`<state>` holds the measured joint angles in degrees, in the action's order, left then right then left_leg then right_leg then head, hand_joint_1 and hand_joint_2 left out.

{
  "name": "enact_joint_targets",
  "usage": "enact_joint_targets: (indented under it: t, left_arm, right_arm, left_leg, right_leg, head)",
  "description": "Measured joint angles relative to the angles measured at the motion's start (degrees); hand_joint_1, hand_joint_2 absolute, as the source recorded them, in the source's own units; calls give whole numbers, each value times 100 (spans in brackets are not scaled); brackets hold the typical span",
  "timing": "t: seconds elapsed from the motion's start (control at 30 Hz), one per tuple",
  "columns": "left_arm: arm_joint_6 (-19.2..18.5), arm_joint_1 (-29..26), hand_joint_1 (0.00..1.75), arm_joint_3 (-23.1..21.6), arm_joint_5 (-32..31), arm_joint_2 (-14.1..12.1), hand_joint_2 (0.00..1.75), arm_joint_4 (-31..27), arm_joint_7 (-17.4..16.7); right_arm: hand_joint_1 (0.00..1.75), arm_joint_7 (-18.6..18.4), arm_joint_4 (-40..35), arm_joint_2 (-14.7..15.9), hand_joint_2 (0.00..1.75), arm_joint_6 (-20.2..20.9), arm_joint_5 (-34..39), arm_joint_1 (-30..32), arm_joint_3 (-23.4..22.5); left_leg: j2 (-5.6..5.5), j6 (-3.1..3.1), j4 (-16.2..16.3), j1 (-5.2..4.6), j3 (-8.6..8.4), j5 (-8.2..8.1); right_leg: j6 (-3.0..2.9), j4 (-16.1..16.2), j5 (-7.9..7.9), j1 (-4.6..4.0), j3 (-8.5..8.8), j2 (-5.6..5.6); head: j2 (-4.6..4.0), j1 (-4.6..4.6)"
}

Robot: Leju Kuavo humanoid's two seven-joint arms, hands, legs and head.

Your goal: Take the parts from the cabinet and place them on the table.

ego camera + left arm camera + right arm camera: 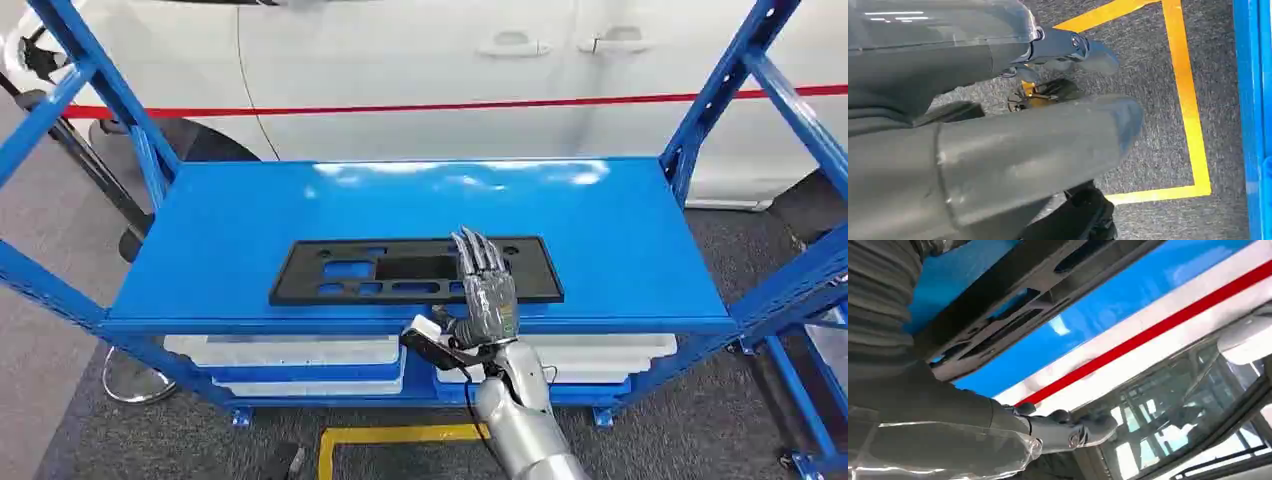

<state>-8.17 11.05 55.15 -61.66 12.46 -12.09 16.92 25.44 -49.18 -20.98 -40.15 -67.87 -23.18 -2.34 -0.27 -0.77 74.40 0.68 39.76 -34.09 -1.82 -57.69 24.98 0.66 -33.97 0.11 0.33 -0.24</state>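
- The right hand (485, 290) is raised at the front edge of the blue shelf (620, 230), fingers straight, spread apart and pointing up and away from the robot. It holds nothing.
- In the head view its fingertips overlap the far long edge of the black part (415, 270), right of that part's middle. Whether they touch the plastic or hover just above it I cannot tell from this angle.
- The right wrist view shows the same black part (1013, 315) close beyond the hand, slotted openings plain, with bare blue shelf past it.
- The part is a flat, slotted black panel lying on the upper shelf of the cabinet, near the front lip. Its long axis runs side to side across the robot's front, so the hand meets it broadside, from the near edge.
- The left hand (998, 150) hangs low over grey carpet with a yellow floor line (1188, 100); its thumb and fingers look loosely extended, holding nothing.
- The right hand is by far the nearer to the part, and I judge the pickup falls to it: a grip over the near long edge.
- Gripped off centre, so long and thin a panel is likely to tip toward its left end.
- Behind the shelf stands a white car (420, 70) with a red stripe.
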Motion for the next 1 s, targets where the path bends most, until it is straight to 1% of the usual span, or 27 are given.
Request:
enact_joint_targets:
  t: [0.03,0.07,0.1,0.17,0.2,0.23,0.3,0.33,0.37,0.4,0.47,0.5,0.53,0.57,0.6,0.63,0.67,0.7,0.73,0.77,0.8,0.83,0.87,0.9,0.93,0.97,1.0]
  left_arm:
    - [0,-22,0,0,0,0,0,0,-2]
    - [0,-33,0,0,0,-4,0,0,-2]
    - [2,-32,0,0,0,-7,0,0,-2]
    - [15,-27,0,2,13,-9,0,0,2]
    - [17,-17,0,2,37,-9,0,0,9]
    - [26,3,0,2,52,-9,0,0,33]
    - [55,-5,0,4,94,-9,0,0,55]
    - [63,1,0,4,94,-9,0,0,59]
    - [74,4,0,7,107,-9,0,0,68]
    - [92,24,0,7,114,-9,0,0,89]
    - [116,57,0,7,157,-9,0,0,137]
    - [122,61,0,7,171,-9,0,0,164]
    - [129,62,0,7,173,-9,0,0,179]
    - [144,61,0,9,177,-9,0,0,190]
    - [153,63,0,9,177,-9,0,0,199]
    - [155,66,0,9,177,-9,0,0,203]
    - [155,65,0,9,177,-5,0,0,205]
    - [155,69,0,9,177,-2,0,0,205]
    - [155,81,0,9,177,-4,0,0,205]
    - [157,85,0,9,177,-4,0,0,210]
    - [157,90,0,9,177,-4,0,0,212]
    - [160,97,0,9,177,-4,0,0,212]
    - [168,101,0,9,177,-7,0,0,214]
    - [173,105,0,9,177,-7,0,0,218]
    - [177,118,0,9,173,-7,0,0,221]
    - [184,125,0,9,170,-7,0,0,223]
    - [197,122,0,9,171,-9,0,0,230]
  right_arm:
    - [0,-6,0,0,175,2,0,12,11]
    - [0,-15,0,2,175,2,0,18,28]
    - [0,-15,-2,2,175,0,0,18,42]
    - [0,-6,-22,2,175,0,9,20,72]
    - [0,2,-33,2,175,2,11,15,83]
    - [0,2,-59,2,175,2,15,20,90]
    - [0,2,-96,4,175,0,22,25,96]
    - [3,5,-122,4,175,0,26,23,109]
    - [162,18,-155,9,175,0,44,25,120]
    - [162,44,-184,13,175,0,79,18,125]
    - [162,88,-195,28,175,0,159,31,125]
    - [162,99,-195,33,175,0,177,55,125]
    - [162,103,-195,39,175,0,183,71,125]
    - [162,105,-195,44,175,0,190,82,125]
    - [162,107,-195,46,175,0,192,82,125]
    - [162,116,-199,46,175,0,192,79,125]
    - [162,125,-214,46,175,0,192,79,127]
    - [162,136,-216,48,175,2,190,73,127]
    - [175,140,-225,48,175,2,188,74,127]
    - [175,144,-227,46,175,0,186,80,133]
    - [175,144,-227,46,175,2,186,82,138]
    - [175,147,-229,46,175,2,186,77,138]
    - [175,155,-260,35,175,0,177,77,149]
    - [175,158,-275,35,175,0,175,63,160]
    - [175,171,-275,33,175,-2,181,49,168]
    - [175,188,-278,33,175,-7,195,44,168]
    - [175,199,-278,33,175,-7,201,45,168]
  left_leg:
    - [0,-14,132,6,155,75]
    - [1,-21,-40,14,155,320]
    - [3,-16,-426,18,41,639]
    - [11,28,-1453,22,-331,1273]
    - [9,52,-1553,-26,-411,1178]
    - [11,103,-1650,-25,-446,1116]
    - [3,156,-1615,-43,-413,1088]
    - [0,197,-1657,-4,-445,1089]
    - [4,227,-1695,13,-491,1094]
    - [7,271,-1702,11,-513,1069]
    - [10,327,-1695,1,-528,1035]
    - [9,335,-1689,-7,-535,1016]
    - [5,332,-1681,-8,-543,1000]
    - [-2,328,-1663,-8,-569,969]
    - [-10,313,-1645,-8,-590,942]
    - [-16,298,-1620,-8,-625,902]
    - [-18,279,-1596,-8,-651,862]
    - [-21,242,-1573,-45,-643,831]
    - [-24,209,-1555,-47,-628,816]
    - [-22,183,-1566,-39,-630,821]
    - [-20,147,-1587,-35,-643,818]
    - [-20,115,-1588,-34,-653,806]
    - [-10,82,-1564,-25,-646,761]
    - [-4,52,-1423,-18,-615,673]
    - [-3,24,-1072,-10,-448,482]
    - [-2,6,-631,2,-222,279]
    - [-2,-10,-227,4,-9,134]
  right_leg:
    - [4,-1,37,1,46,8]
    - [17,-1,80,3,108,18]
    - [32,-1,127,5,174,27]
    - [75,-1,233,6,311,26]
    - [126,-23,272,-38,311,29]
    - [149,-36,280,-29,286,30]
    - [193,-6,296,-19,293,20]
    - [238,-6,326,-40,312,16]
    - [262,-83,382,-10,308,11]
    - [270,-336,501,-10,186,10]
    - [288,-1271,885,-2,-359,11]
    - [299,-1729,997,5,-667,11]
    - [304,-1878,952,9,-816,11]
    - [298,-1718,715,10,-816,10]
    - [285,-1401,460,10,-706,9]
    - [261,-882,131,9,-490,7]
    - [231,-393,-122,8,-281,4]
    - [212,-249,-19,-27,-205,6]
    - [207,-194,-26,-33,-211,14]
    - [201,-189,-27,-44,-212,23]
    - [166,-191,-14,-48,-209,29]
    - [132,-163,-24,-37,-196,38]
    - [98,-116,-43,7,-146,29]
    - [87,-99,-38,4,-115,28]
    - [61,-94,-24,8,-100,18]
    - [48,-95,-17,2,-94,12]
    - [37,-96,-9,0,-92,8]
  head:
    - [0,-4]
    - [0,-2]
    - [0,-2]
    - [0,-2]
    - [0,0]
    - [0,0]
    - [0,0]
    - [0,-2]
    - [0,0]
    - [0,2]
    - [0,2]
    - [0,2]
    - [0,0]
    - [0,2]
    - [0,0]
    - [0,2]
    - [0,2]
    - [0,0]
    - [0,-4]
    - [0,0]
    - [0,-2]
    - [0,2]
    - [0,-4]
    - [0,-2]
    - [0,-9]
    - [0,-9]
    - [0,-5]
